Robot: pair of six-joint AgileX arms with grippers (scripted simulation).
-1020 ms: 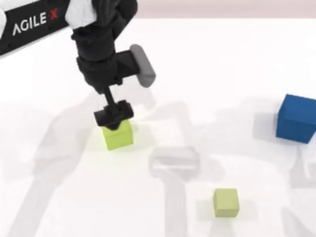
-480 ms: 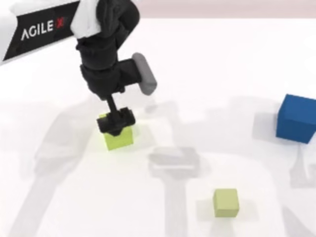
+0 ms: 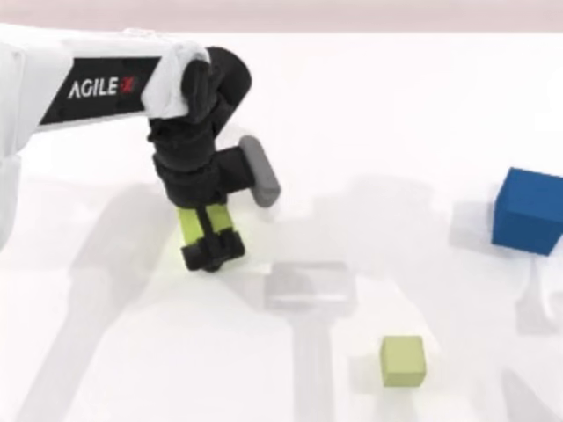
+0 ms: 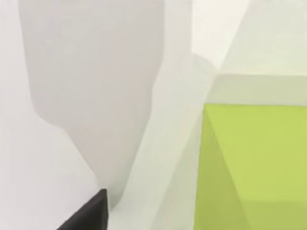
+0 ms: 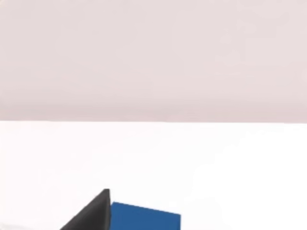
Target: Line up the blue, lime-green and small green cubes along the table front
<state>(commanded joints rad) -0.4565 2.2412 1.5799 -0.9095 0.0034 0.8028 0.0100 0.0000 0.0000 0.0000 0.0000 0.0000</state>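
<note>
The lime-green cube (image 3: 192,220) rests on the white table (image 3: 396,132) at left of centre, mostly covered by my left gripper (image 3: 211,253). That gripper is open and lowered over the cube. The left wrist view shows the lime-green cube (image 4: 259,167) close up, with one dark finger (image 4: 91,215) standing apart from its side. The small green cube (image 3: 403,360) sits near the front, right of centre. At the right edge lies the blue cube (image 3: 528,211). My right gripper (image 5: 153,227) is open and hangs by the blue cube (image 5: 144,218), outside the top view.
The left arm's white and black links (image 3: 106,88) reach in from the upper left. Grey shadows of the arms fall across the table's middle and front. A pale wall strip (image 3: 352,13) runs beyond the far edge.
My left gripper has come down and slightly toward the front, from above the lime-green cube to around it. The three cubes have not moved.
</note>
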